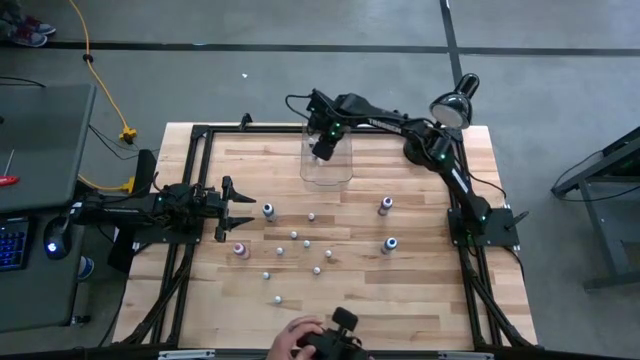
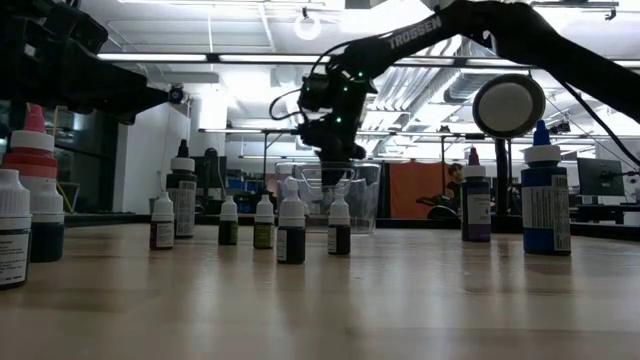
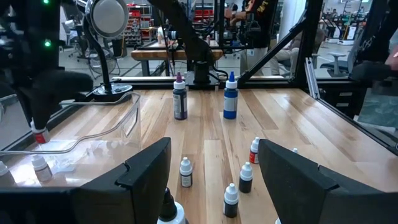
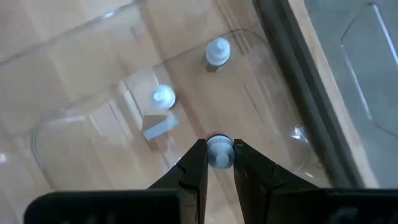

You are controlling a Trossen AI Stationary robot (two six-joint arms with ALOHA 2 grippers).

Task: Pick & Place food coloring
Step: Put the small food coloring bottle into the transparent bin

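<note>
Robotics lab/workshop: wooden table (image 1: 400, 300) on black frame, concrete floor (image 1: 300, 90), yellow cable (image 1: 100, 85), exposed ceiling pipes (image 2: 250, 45), workbenches (image 3: 180, 56) behind, desk lamp (image 1: 455, 105).

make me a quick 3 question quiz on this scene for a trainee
1. True or false: the right gripper holds a small white-capped bottle over the clear bin.
2. How many bottles already lie inside the bin in the right wrist view? A) none B) two C) five
3. Where is the left gripper, and are its fingers open or closed?

Key:
1. True.
2. B: one and another.
3. At the table's left side, beside the loose bottles, open and empty.
</note>
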